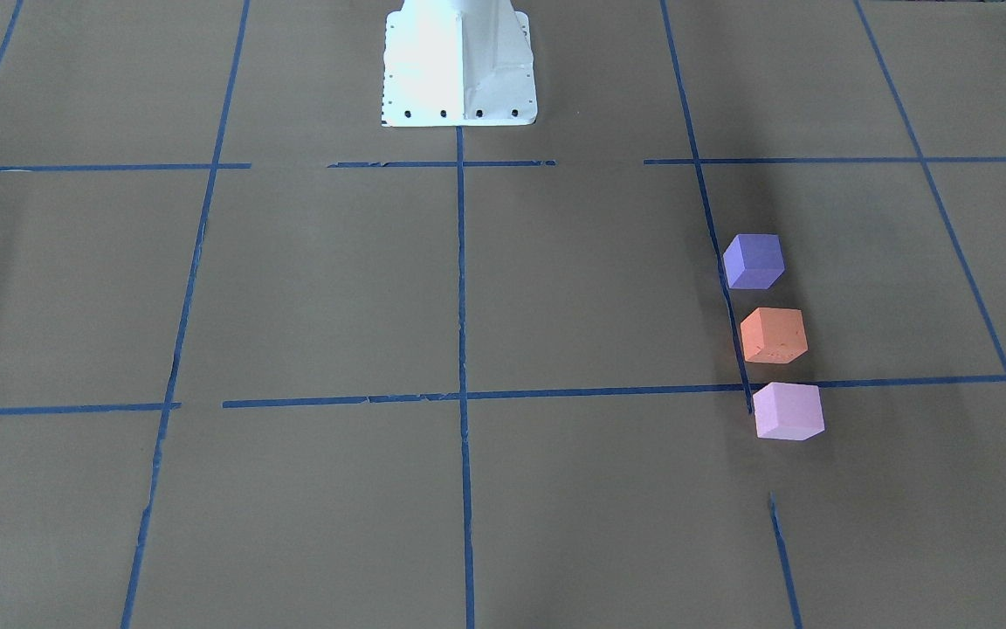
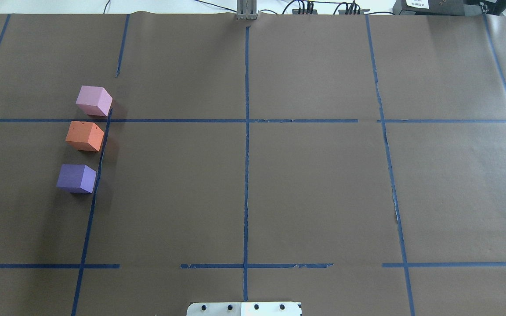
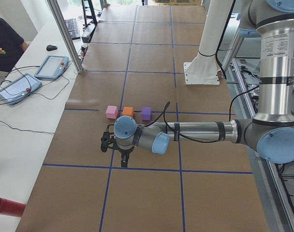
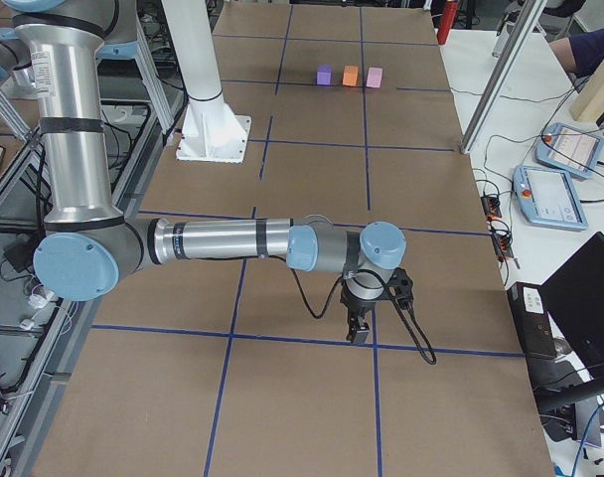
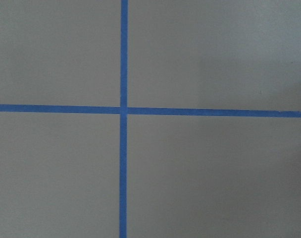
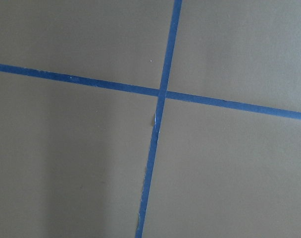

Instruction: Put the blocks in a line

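Note:
Three cubes stand in a line with small gaps, beside a blue tape line on the robot's left half of the table: dark purple block (image 2: 76, 178) nearest the robot, orange block (image 2: 84, 136) in the middle, pale pink block (image 2: 94, 100) farthest. They also show in the front view: purple (image 1: 754, 260), orange (image 1: 774, 335), pink (image 1: 788, 411). My left gripper (image 3: 123, 162) hangs over the table's left end, apart from the blocks. My right gripper (image 4: 360, 328) hangs over the right end. Both point down; I cannot tell whether they are open or shut. Both wrist views show only paper and tape.
Brown paper with a blue tape grid (image 2: 246, 175) covers the table. The white robot base (image 1: 458, 65) stands at the near middle edge. Teach pendants (image 3: 19, 87), cables and a seated operator (image 3: 4, 41) are along the far side, and a red cylinder (image 3: 7, 207) lies there.

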